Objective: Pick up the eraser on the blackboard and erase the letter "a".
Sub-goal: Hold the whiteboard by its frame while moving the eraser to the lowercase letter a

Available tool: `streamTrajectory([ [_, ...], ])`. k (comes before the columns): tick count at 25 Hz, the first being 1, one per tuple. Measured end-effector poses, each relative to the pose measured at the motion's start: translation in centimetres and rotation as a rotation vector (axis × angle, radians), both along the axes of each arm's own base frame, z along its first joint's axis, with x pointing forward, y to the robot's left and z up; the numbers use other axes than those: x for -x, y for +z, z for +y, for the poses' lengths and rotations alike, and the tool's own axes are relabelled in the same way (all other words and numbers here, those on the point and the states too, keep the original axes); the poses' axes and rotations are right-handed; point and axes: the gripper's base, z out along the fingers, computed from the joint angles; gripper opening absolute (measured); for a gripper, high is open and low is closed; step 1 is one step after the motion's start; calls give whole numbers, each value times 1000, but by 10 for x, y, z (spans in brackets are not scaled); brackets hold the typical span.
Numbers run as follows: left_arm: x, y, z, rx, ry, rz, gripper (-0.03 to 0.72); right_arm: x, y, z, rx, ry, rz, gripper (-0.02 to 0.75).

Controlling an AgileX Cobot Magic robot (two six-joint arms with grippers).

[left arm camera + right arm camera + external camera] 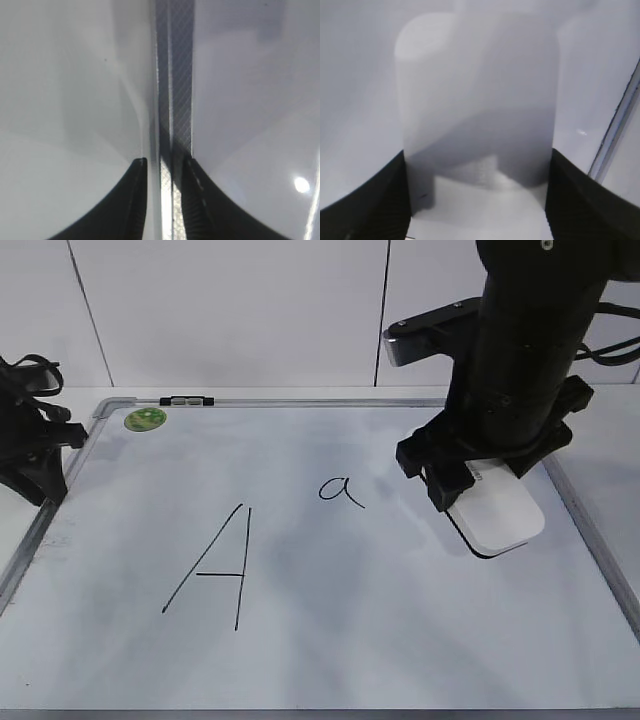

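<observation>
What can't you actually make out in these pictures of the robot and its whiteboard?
- Exterior view: part of the eraser lies hidden under the right arm; whether it touches the blackboard is unclear.
- Exterior view: the left arm is cut off by the picture's edge.
- Right wrist view: the eraser is blurred; its lettering cannot be read, and the letter "a" is out of view.
- Left wrist view: only the jaw tips and the frame show.
- The green sticker is too small to read.

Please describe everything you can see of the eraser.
The eraser is a white, smooth, plastic-looking block with rounded corners and a thin dark edge underneath. It lies flat near the right side of the blackboard, right of the letter "a". The right gripper stands over its far end, one finger against each long side.
</observation>
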Motion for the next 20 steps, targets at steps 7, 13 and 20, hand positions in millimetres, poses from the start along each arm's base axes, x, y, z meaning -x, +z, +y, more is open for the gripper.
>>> streamTrajectory([
  [7,-1,-1,0,11,5,10,169,0,0,0,0,0,0,529],
  [13,-1,-1,-1,20,10,10,52,0,0,0,0,0,0,529],
  [20,-1,0,-1,24,13,11,29,-5,-5,3,8,10,10,529],
])
